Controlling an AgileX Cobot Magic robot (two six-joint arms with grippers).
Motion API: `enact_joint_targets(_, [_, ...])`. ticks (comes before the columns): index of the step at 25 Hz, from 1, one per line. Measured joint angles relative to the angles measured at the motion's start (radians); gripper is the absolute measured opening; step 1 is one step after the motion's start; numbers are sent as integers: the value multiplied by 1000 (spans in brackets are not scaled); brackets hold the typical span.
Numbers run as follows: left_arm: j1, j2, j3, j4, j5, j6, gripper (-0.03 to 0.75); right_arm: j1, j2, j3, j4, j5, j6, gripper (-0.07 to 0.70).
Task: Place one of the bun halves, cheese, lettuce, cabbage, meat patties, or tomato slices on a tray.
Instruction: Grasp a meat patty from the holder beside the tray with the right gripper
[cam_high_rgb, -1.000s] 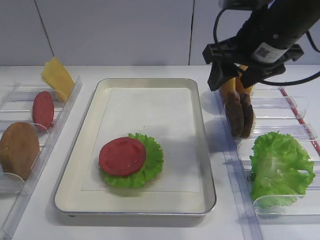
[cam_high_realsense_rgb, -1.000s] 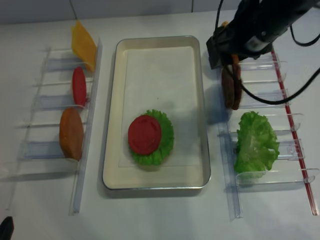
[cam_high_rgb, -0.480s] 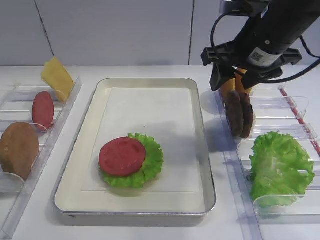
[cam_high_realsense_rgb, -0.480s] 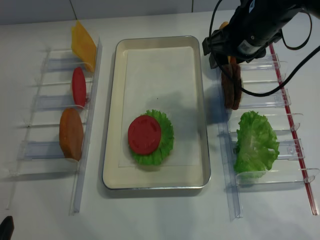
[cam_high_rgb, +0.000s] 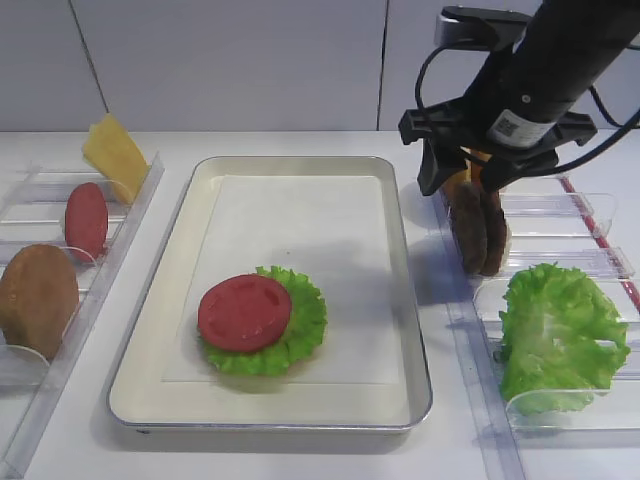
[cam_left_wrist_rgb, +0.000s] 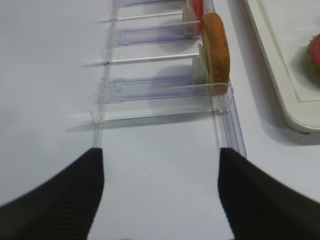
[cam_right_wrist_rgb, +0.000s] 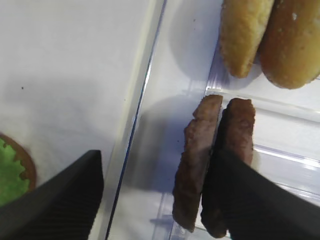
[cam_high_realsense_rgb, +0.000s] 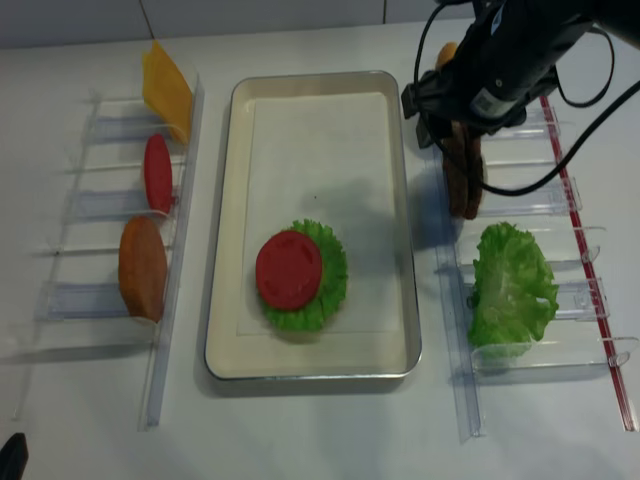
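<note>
1. The two meat patties (cam_high_rgb: 479, 230) were seen standing on edge, side by side and touching, in a slot of the clear rack (cam_high_rgb: 560, 262) at the right of the exterior view, just right of the tray (cam_high_rgb: 405, 330).
2. In the right wrist view the patties (cam_right_wrist_rgb: 212, 162) were found at lower centre, with two bun halves (cam_right_wrist_rgb: 267, 37) in the slot above them at the upper right.
3. The right end effector (cam_high_rgb: 470, 175) was held directly above the patties, its fingers spread; one dark finger (cam_right_wrist_rgb: 60, 192) was seen at the lower left over the tray's rim, the other at the lower right beside the right-hand patty. Nothing was gripped, though contact with that patty could not be judged.
4. On the tray's paper liner, at lower centre, a tomato slice (cam_high_rgb: 244, 312) was seen lying on a small lettuce rosette (cam_high_rgb: 305, 325).
5. A large lettuce leaf (cam_high_rgb: 558, 335) was propped in the rack at the lower right.
6. In the left rack, a cheese slice (cam_high_rgb: 115, 155), a second tomato slice (cam_high_rgb: 86, 220) and another bun half (cam_high_rgb: 36, 298) were stood upright, from upper left downward.
7. The left end effector (cam_left_wrist_rgb: 160, 200) was shown spread wide over bare white surface (cam_left_wrist_rgb: 50, 75), holding nothing.
</note>
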Motion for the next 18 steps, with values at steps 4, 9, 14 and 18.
enact_joint_targets(4, [0,0,0,0,0,0,459,0,12,0,0,0,9,476])
enact_joint_targets(9, [0,0,0,0,0,0,459,0,31,-4,5,0,11,467])
enact_joint_targets(14, [0,0,0,0,0,0,459,0,48,-10,2,-2,11,458])
enact_joint_targets(18, [0,0,0,0,0,0,459,0,66,-10,-38,-2,39,432])
